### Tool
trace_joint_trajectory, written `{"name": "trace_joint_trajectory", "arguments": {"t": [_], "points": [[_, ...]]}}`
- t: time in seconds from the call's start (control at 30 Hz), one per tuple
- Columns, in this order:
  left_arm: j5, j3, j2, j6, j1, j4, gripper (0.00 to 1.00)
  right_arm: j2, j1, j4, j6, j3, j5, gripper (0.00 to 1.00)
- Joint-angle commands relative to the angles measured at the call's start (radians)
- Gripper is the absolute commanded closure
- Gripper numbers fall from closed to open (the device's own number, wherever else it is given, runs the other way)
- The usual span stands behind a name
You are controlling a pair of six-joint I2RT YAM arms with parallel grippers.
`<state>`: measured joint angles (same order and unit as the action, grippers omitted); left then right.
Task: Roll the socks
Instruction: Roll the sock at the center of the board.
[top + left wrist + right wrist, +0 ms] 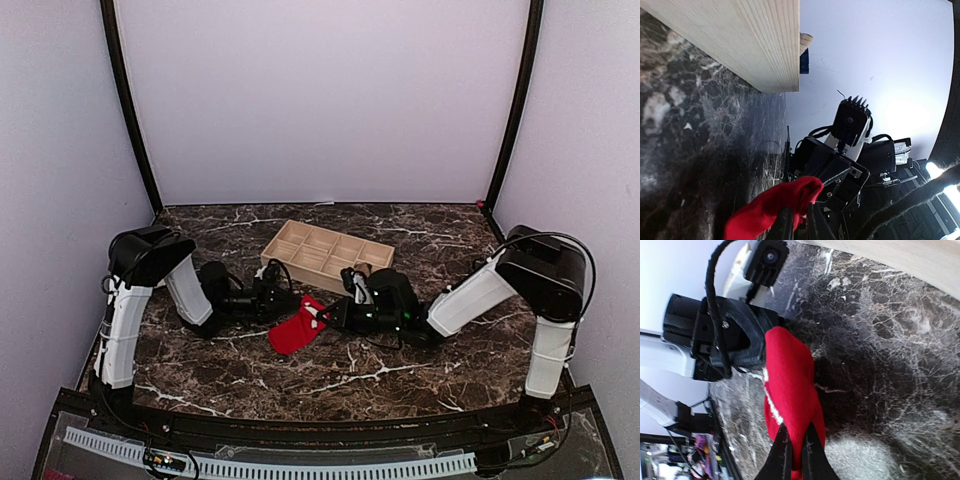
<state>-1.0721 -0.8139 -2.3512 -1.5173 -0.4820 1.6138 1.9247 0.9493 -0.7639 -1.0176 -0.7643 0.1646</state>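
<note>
One red sock [293,333] lies crumpled on the dark marble table [240,370], just in front of the wooden box; both grippers meet at its upper end. My left gripper [287,303] comes in from the left. In the left wrist view its black fingers [785,225] are slightly open by a raised fold of the red sock [765,210], so the left gripper [798,207] is not shut on it. My right gripper [323,317] comes in from the right. In its wrist view the right gripper [797,425] is shut on the red sock [790,385], with fabric squeezed between the tips.
A shallow wooden box [325,252] with several compartments stands right behind the grippers; its side wall [740,40] fills the top of the left wrist view. A small tan bit [806,38] and something blue show at its corner. Walls close off the back and sides.
</note>
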Motion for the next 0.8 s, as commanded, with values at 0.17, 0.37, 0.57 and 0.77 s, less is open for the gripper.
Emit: {"name": "trace_joint_trajectory", "arguments": {"t": [0.17, 0.37, 0.57, 0.77], "points": [[0.103, 0.092, 0.068, 0.141, 0.034, -0.267, 0.83, -0.038, 0.014, 0.578, 0.289, -0.199, -0.127, 1.00], [0.117, 0.123, 0.119, 0.143, 0.034, -0.294, 0.83, 0.001, 0.073, 0.783, 0.422, -0.342, -0.272, 1.00], [0.101, 0.101, 0.193, 0.173, 0.021, -0.450, 0.82, 0.058, 0.155, 0.919, 0.523, -0.464, -0.419, 1.00], [0.098, 0.094, 0.288, 0.265, 0.018, -0.710, 0.72, 0.103, 0.213, 0.999, 0.571, -0.523, -0.558, 1.00]]}}
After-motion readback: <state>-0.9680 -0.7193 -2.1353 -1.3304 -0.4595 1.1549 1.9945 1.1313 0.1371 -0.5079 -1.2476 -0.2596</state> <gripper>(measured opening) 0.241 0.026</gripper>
